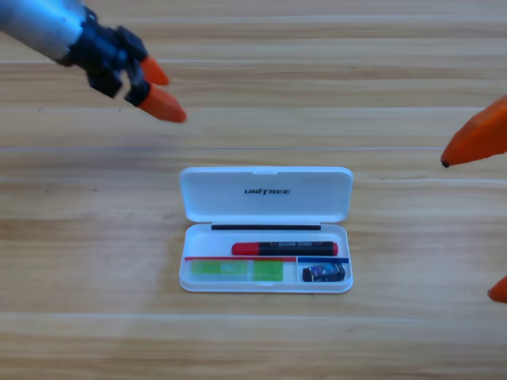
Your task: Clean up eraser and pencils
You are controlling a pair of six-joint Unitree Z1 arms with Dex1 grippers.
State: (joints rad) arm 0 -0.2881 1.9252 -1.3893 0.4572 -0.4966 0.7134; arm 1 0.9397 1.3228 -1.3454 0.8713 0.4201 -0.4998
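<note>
The white case (266,207) lies open in the middle of the table, lid folded back. Inside it rest the black pencil with red cap and tip (283,248), the light green flat item below it on the left, and the small black and blue eraser (324,273) in the lower right compartment. My left gripper (161,89) hovers at the upper left, well away from the case, its orange jaws apart and empty. My right gripper (485,218) shows only as orange jaw tips at the right edge, wide apart, holding nothing.
The wooden table (95,253) runs all around the case. The left arm comes in from the top left corner.
</note>
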